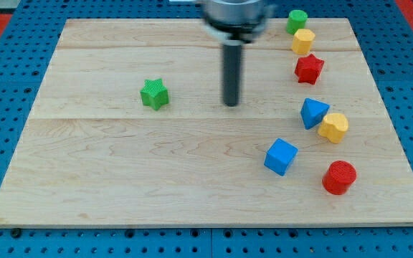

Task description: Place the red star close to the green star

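So my tip [231, 104] is sitting down on the pale wooden board surface [120, 179], a bit toward the view's top of the middle. No claw on this rig at all, just the straight dark rod, so nothing is being held and there's no wide or narrow to report. It isn't touching any block.

Closest thing on the view's left is the green star-shaped block [154, 94], roughly level with my tip and near it, with bare wood between them. Nothing else is around it on that side.

The red star-shaped block [309, 69] is off to the view's right of my tip and a little toward the top, so my tip sits between the two stars. The stars are well apart from each other.

The red star is just below the yellow chunky block [302, 41], close to touching, though I can't tell if they actually touch. Above that, right by the surface's top edge, is the green round block [297, 21].

Lower on the right, the blue angular block [313, 112] touches another yellow block [333, 127]. Toward the view's bottom from there sit the blue cube [281, 156] and the red cylinder block [339, 177], apart from each other.
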`<state>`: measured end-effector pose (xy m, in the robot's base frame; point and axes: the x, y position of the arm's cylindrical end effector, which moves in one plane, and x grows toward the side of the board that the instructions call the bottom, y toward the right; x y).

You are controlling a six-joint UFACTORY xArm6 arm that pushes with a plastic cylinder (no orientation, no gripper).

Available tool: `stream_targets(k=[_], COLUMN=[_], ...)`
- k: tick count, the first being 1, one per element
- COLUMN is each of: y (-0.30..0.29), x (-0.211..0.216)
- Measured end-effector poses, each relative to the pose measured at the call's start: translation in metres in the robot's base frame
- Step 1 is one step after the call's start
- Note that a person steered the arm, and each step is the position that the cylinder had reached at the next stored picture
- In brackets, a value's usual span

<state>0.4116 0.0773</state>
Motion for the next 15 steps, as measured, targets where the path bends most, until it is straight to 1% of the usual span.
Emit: stream_targets(k=[1, 3, 4, 5, 6, 7, 8, 9, 10, 11, 12, 13, 14, 15], y=[0.091, 0.152, 0.160, 0.106, -0.017, -0.020, -0.089, -0.179, -0.230, -0.237, -0.137, -0.112, -0.138, -0.150], x=[-0.037, -0.043, -0.068, -0.075, -0.076, -0.105, -0.134, -0.100, -0.078, -0.121, -0.123, -0.128, -0.089, -0.078])
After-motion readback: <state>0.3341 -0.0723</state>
